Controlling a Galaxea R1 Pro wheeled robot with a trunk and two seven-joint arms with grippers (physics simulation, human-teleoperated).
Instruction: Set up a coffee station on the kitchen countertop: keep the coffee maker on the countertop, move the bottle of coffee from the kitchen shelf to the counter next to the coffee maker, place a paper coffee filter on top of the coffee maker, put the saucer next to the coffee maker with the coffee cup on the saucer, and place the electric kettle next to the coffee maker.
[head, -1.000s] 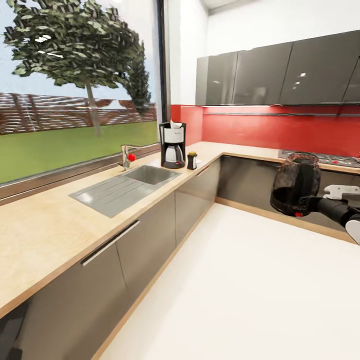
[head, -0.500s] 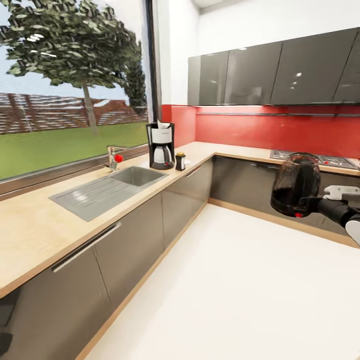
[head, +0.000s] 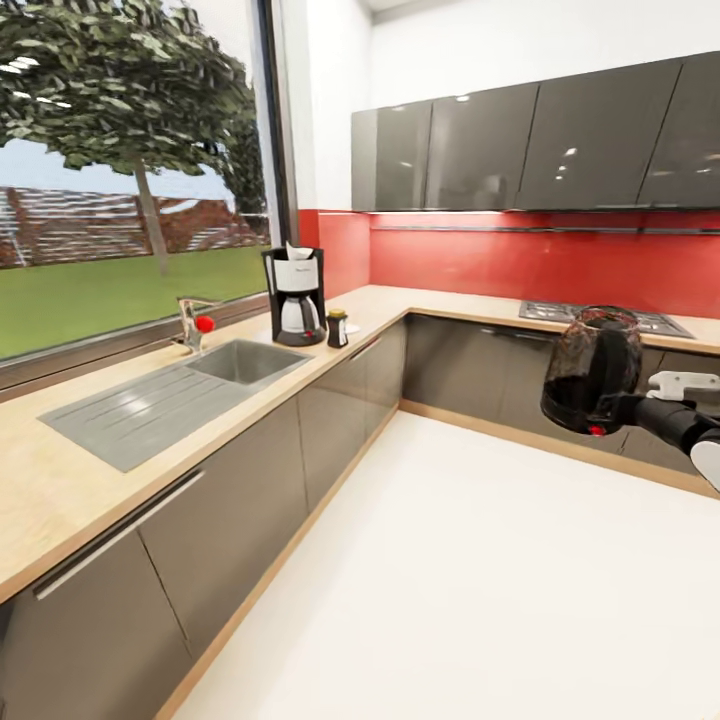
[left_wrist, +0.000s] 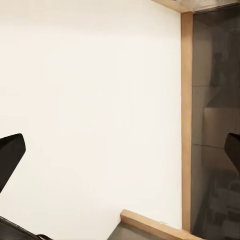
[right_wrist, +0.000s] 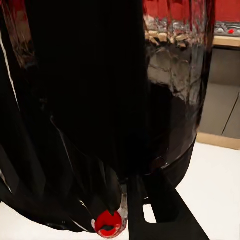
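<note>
dark glass kettle (head: 592, 368) pinched in the right gripper (head: 625, 405), mid-carry; left gripper spread, empty; next, approach the coffee maker (head: 296, 296) slightly left of straight ahead

right arm (head: 680, 425): raised, extended forward | right tool (right_wrist: 137, 200): clamped on load | left tool (left_wrist: 120, 150): fingers spread

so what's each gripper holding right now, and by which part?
The right gripper holds the electric kettle in the air by its black handle, low down near the red switch. The left gripper is open and holds nothing.
</note>
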